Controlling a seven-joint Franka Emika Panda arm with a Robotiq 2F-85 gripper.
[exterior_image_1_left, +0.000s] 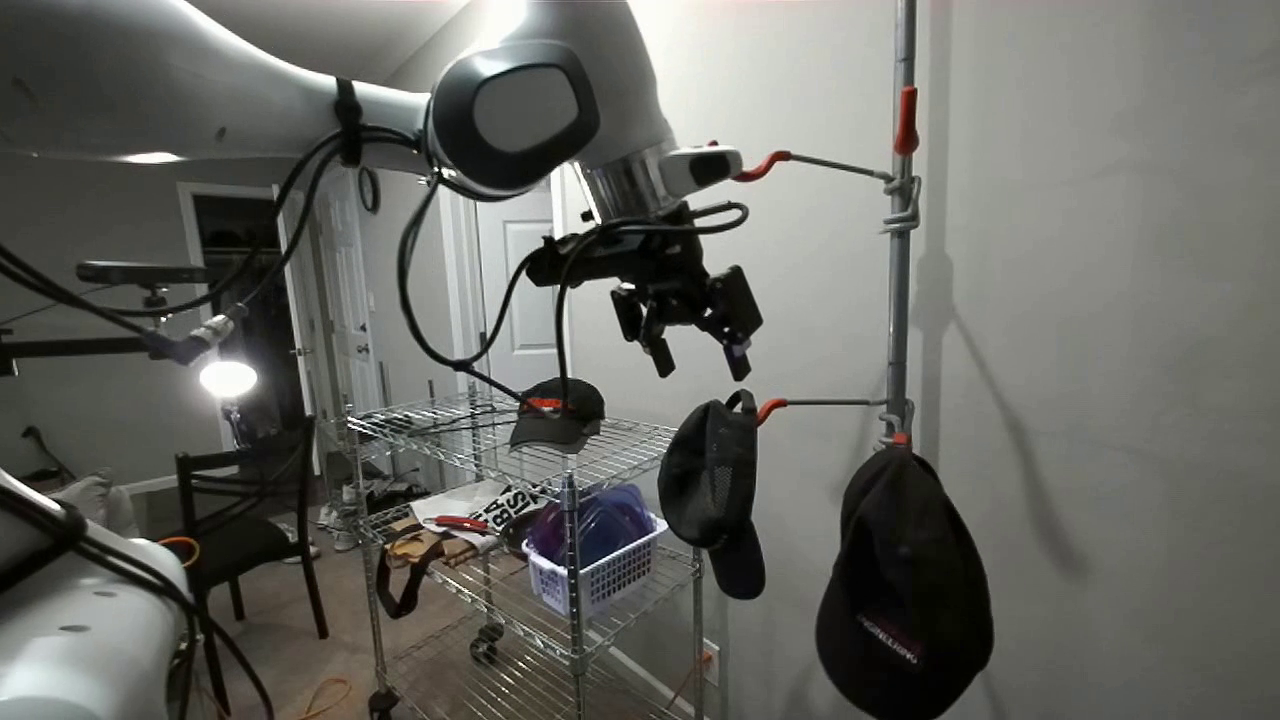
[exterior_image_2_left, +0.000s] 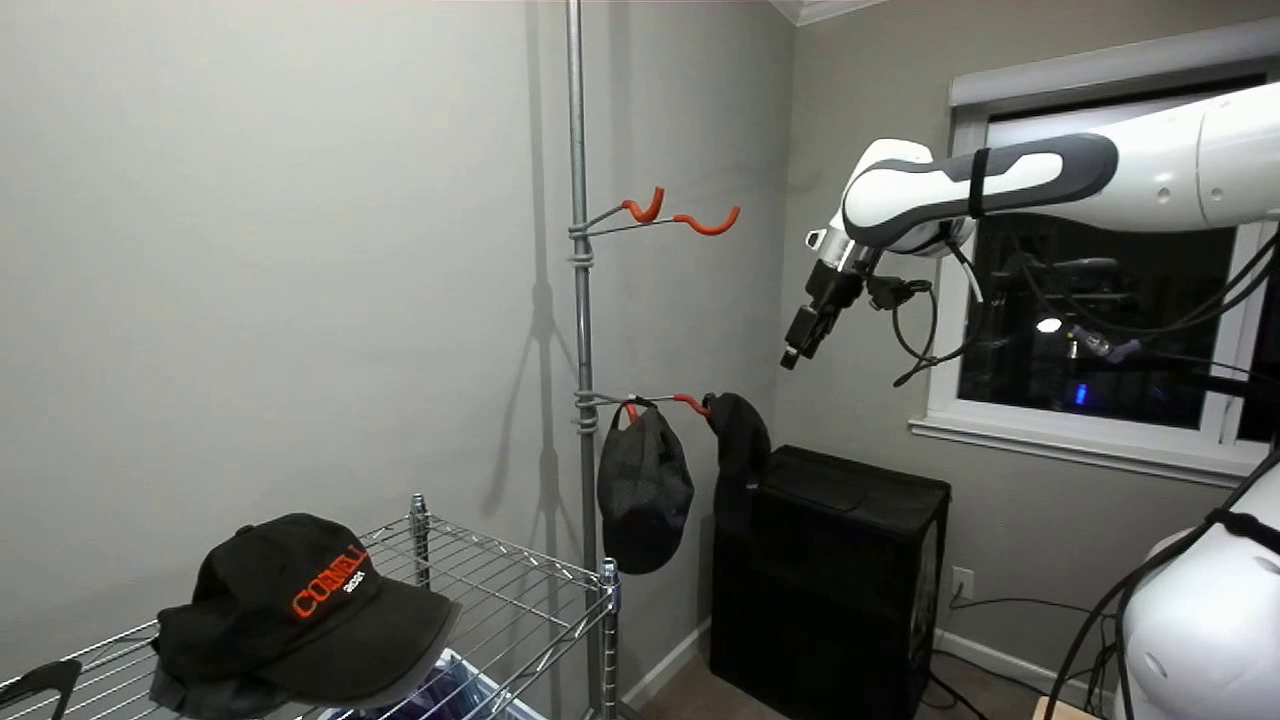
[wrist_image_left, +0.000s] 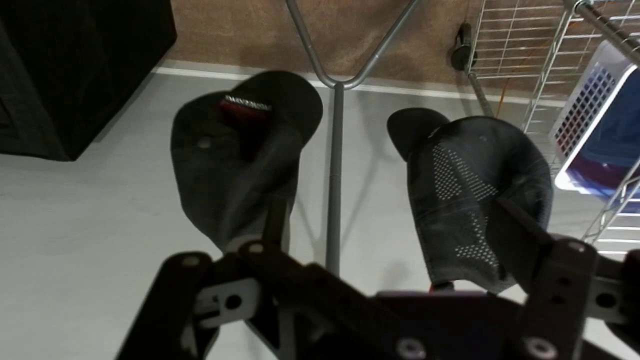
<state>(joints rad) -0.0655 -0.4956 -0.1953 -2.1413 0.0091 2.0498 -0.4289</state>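
Note:
My gripper (exterior_image_1_left: 701, 364) is open with nothing between its fingers, pointing down in the air above the hanging caps. A dark cap with perforated panels (exterior_image_1_left: 708, 475) hangs by its strap on a lower red-tipped hook, below the gripper. Another black cap with white lettering (exterior_image_1_left: 905, 585) hangs from the neighbouring lower hook. Both caps appear in the wrist view, the perforated cap (wrist_image_left: 450, 165) behind the right finger and the lettered cap (wrist_image_left: 235, 150) behind the left. In an exterior view the gripper (exterior_image_2_left: 790, 357) stands apart from both caps. A black cap with red lettering (exterior_image_2_left: 290, 610) rests on the wire rack.
A grey metal pole (exterior_image_2_left: 583, 330) carries the hooks; its upper red-tipped hooks (exterior_image_2_left: 707, 224) bear nothing. The wire rack (exterior_image_1_left: 640, 445) stands beside it, with a white basket (exterior_image_1_left: 600, 580) lower down. A black fabric box (exterior_image_2_left: 830, 570) stands near the corner.

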